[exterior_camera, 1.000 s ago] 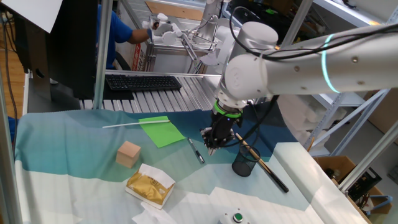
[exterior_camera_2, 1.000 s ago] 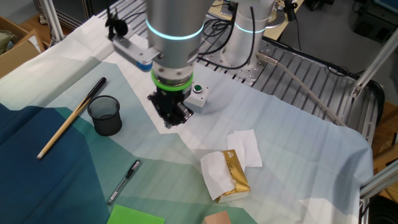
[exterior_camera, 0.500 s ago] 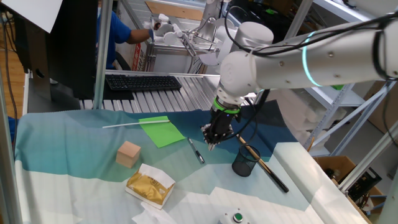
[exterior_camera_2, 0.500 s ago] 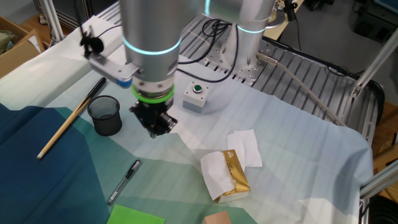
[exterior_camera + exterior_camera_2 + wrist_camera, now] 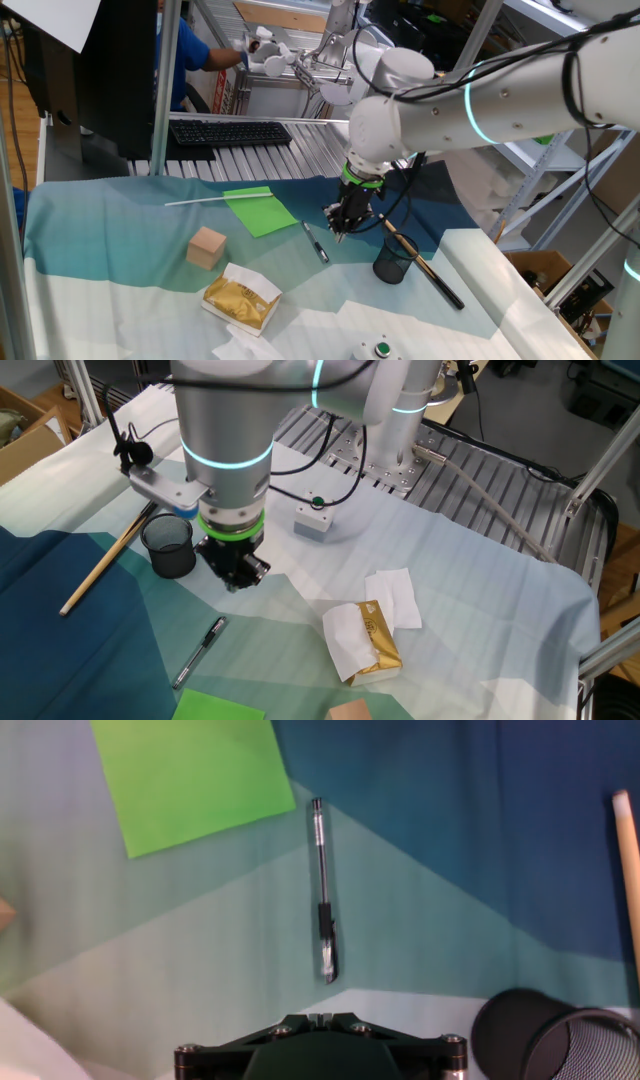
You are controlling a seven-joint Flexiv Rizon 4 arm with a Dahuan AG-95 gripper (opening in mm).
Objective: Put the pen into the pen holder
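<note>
One end effector hangs above the counter, and its fingers show at the bottom edge of the hand view, closed together, and the two fixed views show them as a small dark tip; nothing appears to be held. Nearest that tip, just ahead in the hand view, lies the pen, flat on the teal cloth and pointing almost straight away from the camera, its dark end closest and its silvery end farther off, next to the corner of the green sheet. In the fixed views the pen is a little to one side of the end effector and below it, apart, not touched. The pen holder stands upright close by on the other side, near the long brown-and-black stick. As a judgement, the risk here is a descent that lands off the pen's thin barrel, so the fingers nudge or roll it on the cloth instead of closing around it; with the pen holder so near, a sideways sweep could also knock it or the stick. Farther off sit the wooden cube and the crumpled packet.
</note>
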